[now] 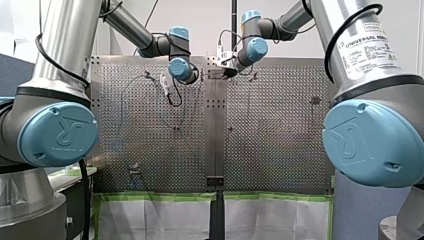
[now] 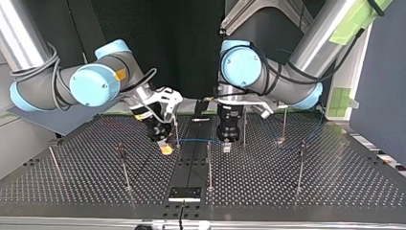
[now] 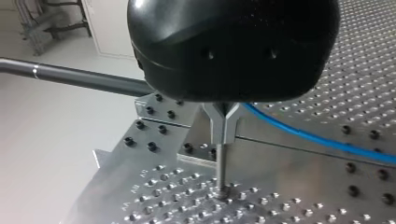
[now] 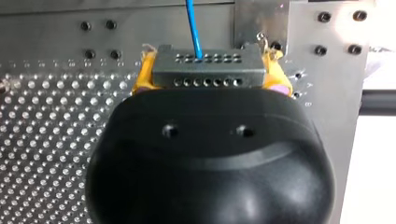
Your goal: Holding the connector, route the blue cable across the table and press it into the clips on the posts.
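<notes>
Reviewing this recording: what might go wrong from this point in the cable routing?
1. The blue cable leaves the connector, held in my right arm's jaws, as one thin strand; a hard pull may strain that joint.
2. In the left wrist view, the cable passes the clip on a slender post; seating is hidden, and pressing off-centre could bend the post.

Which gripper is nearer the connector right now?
Right. My right gripper holds the connector between its yellow pads; my left gripper hangs apart, further along the blue cable, above a clip post.
</notes>
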### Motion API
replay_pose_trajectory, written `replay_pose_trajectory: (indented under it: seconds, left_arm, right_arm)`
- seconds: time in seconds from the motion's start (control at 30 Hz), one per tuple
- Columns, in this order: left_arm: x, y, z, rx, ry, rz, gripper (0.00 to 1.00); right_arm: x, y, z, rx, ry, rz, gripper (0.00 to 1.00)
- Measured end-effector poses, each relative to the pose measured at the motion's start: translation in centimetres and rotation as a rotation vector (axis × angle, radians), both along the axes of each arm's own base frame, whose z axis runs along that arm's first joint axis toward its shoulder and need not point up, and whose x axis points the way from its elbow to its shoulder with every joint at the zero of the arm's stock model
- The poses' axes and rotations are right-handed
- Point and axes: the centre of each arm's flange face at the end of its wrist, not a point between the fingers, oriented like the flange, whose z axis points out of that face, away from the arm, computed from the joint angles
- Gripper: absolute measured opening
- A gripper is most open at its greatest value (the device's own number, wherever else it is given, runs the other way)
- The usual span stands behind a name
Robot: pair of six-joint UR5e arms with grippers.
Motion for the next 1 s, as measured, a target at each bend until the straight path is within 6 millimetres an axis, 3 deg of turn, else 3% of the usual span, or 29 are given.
replay_pose_trajectory:
  seconds: [0.3, 0.57, 0.83, 1.0]
  left_arm:
    - [1.7, 1.0, 1.2, -0.008, -0.025, -0.003, 0.00]
    - [4.7, 1.5, -0.1, 0.000, -0.015, -0.015, 0.00]
    - [7.2, 2.3, -1.3, -0.004, -0.012, -0.011, 0.00]
    - [8.4, 3.7, -1.7, -0.002, -0.009, -0.001, 0.00]
  right_arm:
    - [0.1, -0.8, 0.2, -0.006, -0.006, 0.002, 0.00]
    - [0.0, -2.7, -1.7, 0.011, 0.008, -0.011, 0.00]
    - [-0.3, -3.7, -1.3, 0.001, -0.002, -0.021, 0.00]
    - [-0.8, -5.0, 0.2, -0.024, -0.021, -0.032, 0.00]
